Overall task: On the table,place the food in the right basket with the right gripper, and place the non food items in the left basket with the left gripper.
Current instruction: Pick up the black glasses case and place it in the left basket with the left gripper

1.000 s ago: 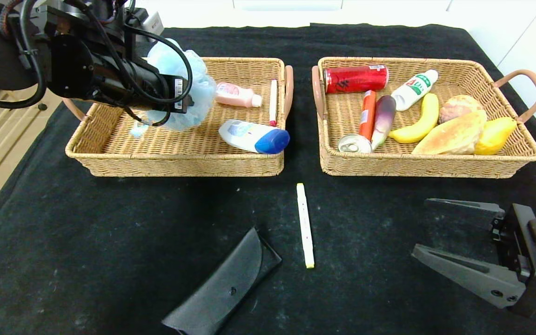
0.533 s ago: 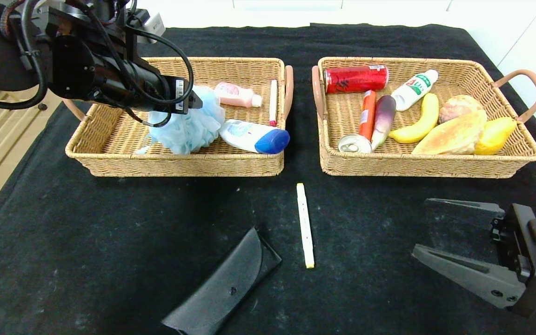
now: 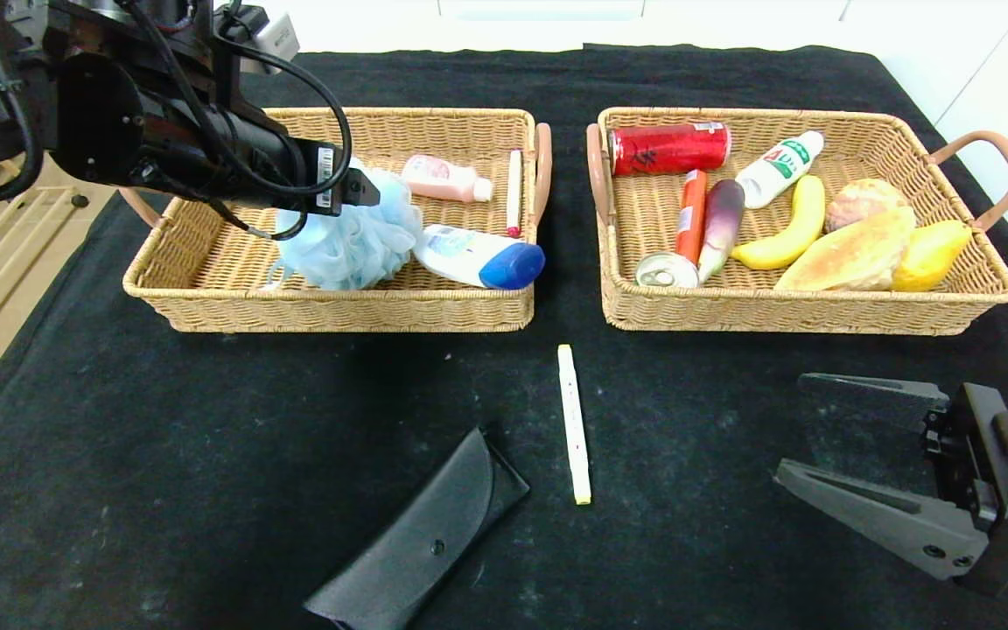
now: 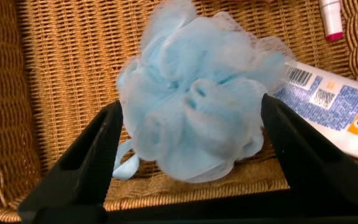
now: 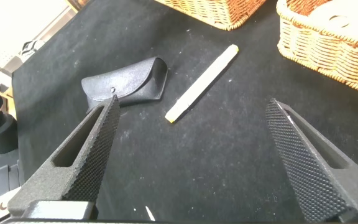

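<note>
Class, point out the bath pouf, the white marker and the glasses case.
bath pouf (image 3: 348,248), head view, middle of the blue mesh.
white marker (image 3: 573,422), head view, mid-barrel.
glasses case (image 3: 421,535), head view, middle of the flap.

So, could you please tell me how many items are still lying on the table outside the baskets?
2: the black glasses case near the front edge, and the white marker just right of it.

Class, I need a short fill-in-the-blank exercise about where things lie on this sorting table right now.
1. The bath pouf lies in the ____ basket.
2. The marker lies on the table beside the black ____.
3. The eggplant lies in the right basket beside the orange ____.
4. The left gripper hangs over the pouf with jaws ____.

Missing words: left; glasses case; sausage stick; open
</note>
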Robot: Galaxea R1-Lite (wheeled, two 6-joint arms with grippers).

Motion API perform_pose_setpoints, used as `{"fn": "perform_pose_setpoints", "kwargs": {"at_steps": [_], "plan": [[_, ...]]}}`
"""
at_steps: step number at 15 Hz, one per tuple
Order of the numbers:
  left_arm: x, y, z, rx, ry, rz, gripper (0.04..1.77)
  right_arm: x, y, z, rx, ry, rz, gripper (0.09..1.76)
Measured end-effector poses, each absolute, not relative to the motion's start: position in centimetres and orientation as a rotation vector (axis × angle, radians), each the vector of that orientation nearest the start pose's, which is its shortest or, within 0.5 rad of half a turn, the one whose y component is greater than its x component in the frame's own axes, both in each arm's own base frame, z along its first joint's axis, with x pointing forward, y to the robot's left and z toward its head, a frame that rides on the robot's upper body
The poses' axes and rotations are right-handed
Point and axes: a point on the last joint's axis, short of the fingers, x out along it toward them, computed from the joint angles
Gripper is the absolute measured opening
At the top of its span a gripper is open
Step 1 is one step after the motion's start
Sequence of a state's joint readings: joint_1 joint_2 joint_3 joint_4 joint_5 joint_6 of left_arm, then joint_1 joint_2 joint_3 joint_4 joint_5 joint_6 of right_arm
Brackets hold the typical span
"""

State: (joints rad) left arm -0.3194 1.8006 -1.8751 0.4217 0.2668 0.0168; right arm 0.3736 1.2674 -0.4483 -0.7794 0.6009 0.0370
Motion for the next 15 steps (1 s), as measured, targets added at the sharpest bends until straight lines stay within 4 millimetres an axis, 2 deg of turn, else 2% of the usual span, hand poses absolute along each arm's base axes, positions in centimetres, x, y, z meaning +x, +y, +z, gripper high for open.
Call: {"fn": "perform_pose_setpoints", "kwargs": {"at_steps": [5,10,13,15], "plan": [[28.7,-9.4,34.2,0.158,0.368,-0.074,1.66,16.6,7.9,20.6,0.039,0.059,0.973,1.71],[22.8,-11.8,33.3,0.274,0.440,-0.244,1.68,16.6,7.8,20.7,0.038,0.056,0.972,1.71],[19.3,-13.0,31.6,0.373,0.538,-0.365,1.69,16.6,7.8,20.8,0.038,0.052,0.972,1.71],[17.7,-13.2,30.1,0.442,0.601,-0.420,1.70,16.5,7.8,20.9,0.037,0.046,0.970,1.71]]}}
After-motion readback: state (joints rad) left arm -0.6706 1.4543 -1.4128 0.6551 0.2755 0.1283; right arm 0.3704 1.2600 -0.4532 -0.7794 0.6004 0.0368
